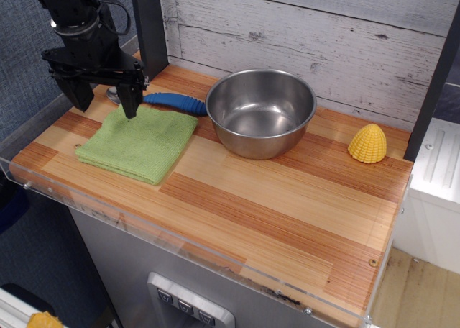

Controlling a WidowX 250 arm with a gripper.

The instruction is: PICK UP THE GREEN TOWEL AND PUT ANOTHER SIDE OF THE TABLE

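The green towel [139, 144] lies folded flat on the left part of the wooden table [287, 198]. My black gripper [104, 103] hangs over the towel's far left corner, fingers pointing down and spread apart, empty. One fingertip [131, 106] is just above the towel's back edge; the other [77, 101] is over the bare wood to the left. The spoon's bowl end shows between the fingers.
A steel bowl [261, 112] stands right of the towel. A spoon with a blue handle [172, 102] lies behind the towel against the bowl. A yellow corn toy [367, 143] sits at the far right. A clear acrylic rim [108, 213] edges the table.
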